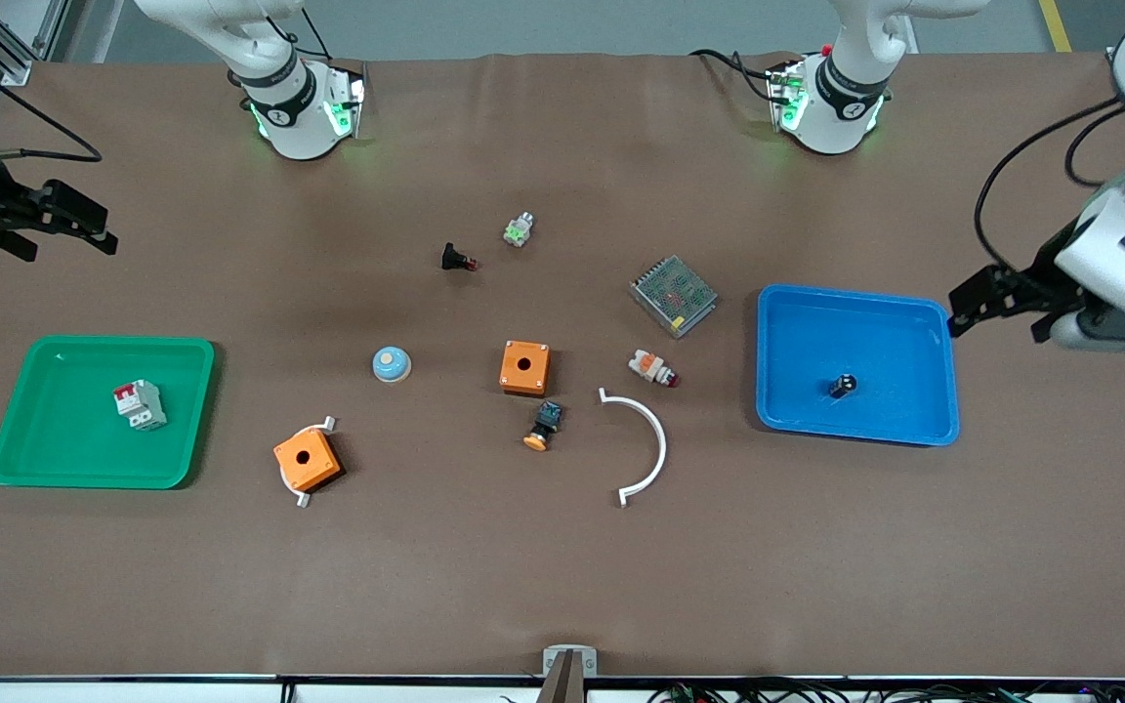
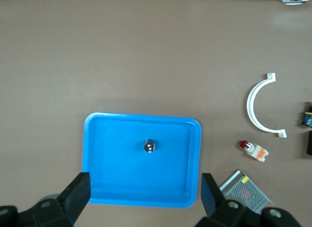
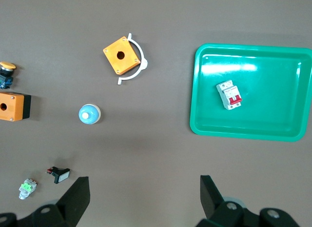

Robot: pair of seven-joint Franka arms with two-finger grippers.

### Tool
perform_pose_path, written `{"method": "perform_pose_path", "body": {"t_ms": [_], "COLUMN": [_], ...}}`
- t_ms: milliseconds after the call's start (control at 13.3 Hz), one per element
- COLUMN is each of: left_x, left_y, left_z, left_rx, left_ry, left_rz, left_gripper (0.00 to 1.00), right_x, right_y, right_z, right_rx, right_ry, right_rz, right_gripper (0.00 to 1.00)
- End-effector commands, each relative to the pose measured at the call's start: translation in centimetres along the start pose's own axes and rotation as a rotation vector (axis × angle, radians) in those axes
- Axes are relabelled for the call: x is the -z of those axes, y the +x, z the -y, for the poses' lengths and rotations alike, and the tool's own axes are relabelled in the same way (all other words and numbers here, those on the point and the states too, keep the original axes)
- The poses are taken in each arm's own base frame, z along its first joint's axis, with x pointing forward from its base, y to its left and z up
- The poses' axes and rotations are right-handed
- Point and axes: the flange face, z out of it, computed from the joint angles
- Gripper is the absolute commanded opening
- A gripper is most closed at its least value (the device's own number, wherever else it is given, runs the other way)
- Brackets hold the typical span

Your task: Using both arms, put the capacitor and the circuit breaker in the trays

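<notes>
Both grippers are spread wide and hold nothing. The left gripper (image 1: pixel 997 298) hangs up in the air at the left arm's end of the table, just off the blue tray (image 1: pixel 924 322) and beside the upper part of its right rim in the front view; the right gripper (image 1: pixel 74 229) hangs over bare tabletop at the right arm's end, above the green tray (image 1: pixel 55 459) in that view and well apart from it. The capacitor (image 1: pixel 843 386) stands inside the blue tray, near its middle and clear of every wall. The circuit breaker (image 1: pixel 139 404) lies in the green tray, roughly central, its red levers facing up. Each tray holds that one part and nothing else. Judging by this, both placements look done and the arms appear to be drawn back from the trays; little seems left beyond parking them. The orange boxes (image 1: pixel 524 367) and the other small parts sit loose on the table between the two trays.
</notes>
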Motion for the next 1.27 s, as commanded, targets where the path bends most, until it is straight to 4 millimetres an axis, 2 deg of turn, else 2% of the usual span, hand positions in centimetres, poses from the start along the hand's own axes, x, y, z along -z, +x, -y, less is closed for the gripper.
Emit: {"method": "perform_pose_path", "body": {"t_ms": [0,150,375,600,675,750,900,1050,1200], "left_x": [3.6,5.4,5.4,5.0,5.5,5.4,4.4,4.0,3.8], "left_y": [-2.2,-2.7,-2.7,-2.4,-1.5,-0.2,1.0,0.9,0.5], "left_z": [0.4,3.0,1.5,1.1,0.8,0.9,0.9,0.8,-0.3], "left_rx": [0.011,0.046,0.014,-0.001,0.008,0.008,0.007,-0.028,-0.053], "left_ry": [0.013,0.019,0.024,0.041,0.040,0.037,0.039,0.111,0.115], "left_rz": [-0.019,-0.050,-0.051,-0.048,-0.065,-0.069,-0.057,-0.032,-0.006], "left_gripper": [1.00,1.00,1.00,1.00,1.00,1.00,1.00,1.00,1.00], "right_x": [0.8,0.8,1.0,1.1,1.1,1.2,1.2,1.1,1.2], "right_y": [-0.7,-0.7,-0.9,-1.0,-0.9,-0.9,-0.9,-0.9,-0.9], "right_z": [-0.7,-0.8,-1.1,-1.1,-1.1,-1.0,-1.1,-1.0,-1.2], "right_rx": [-0.026,-0.029,-0.032,-0.043,-0.041,-0.040,-0.043,-0.040,-0.042], "right_ry": [-0.014,-0.013,-0.016,-0.018,-0.018,-0.018,-0.018,-0.020,-0.023], "right_rz": [-0.020,-0.016,-0.010,0.003,0.003,0.001,0.001,0.003,0.000], "right_gripper": [1.00,1.00,1.00,1.00,1.00,1.00,1.00,1.00,1.00]}}
